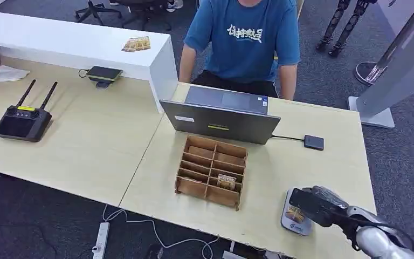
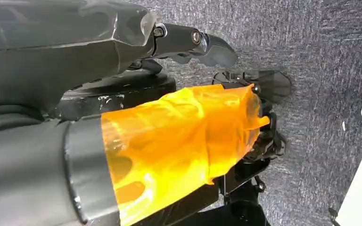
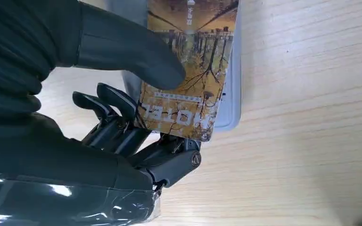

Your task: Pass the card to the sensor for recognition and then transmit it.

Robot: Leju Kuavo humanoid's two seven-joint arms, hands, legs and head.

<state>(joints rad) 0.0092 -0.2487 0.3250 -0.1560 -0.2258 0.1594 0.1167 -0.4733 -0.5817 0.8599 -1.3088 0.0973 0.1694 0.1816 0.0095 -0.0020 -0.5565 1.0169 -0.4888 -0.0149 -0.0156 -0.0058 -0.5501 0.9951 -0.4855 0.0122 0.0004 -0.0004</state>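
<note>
Card first: you have a thin, stiff, glossy hotel card, light and likely slippery, so judge it best gripped flat across its faces near one short end, leaving most of the printed face free for reading. Your right hand does that now: the thick thumb presses on the picture side while the darker fingers sit beneath, and the hand grasps the card with little opening to spare. The card hangs over the grey sensor, which lies flat on the pale wooden table; whether card and sensor touch, you cannot tell. In the head view your right hand sits at the table's near right corner, just beside the sensor. Your left hand hangs over carpet, holding nothing, fingers seemingly loose. Beyond stand the wooden organiser, a laptop and a seated person.
</note>
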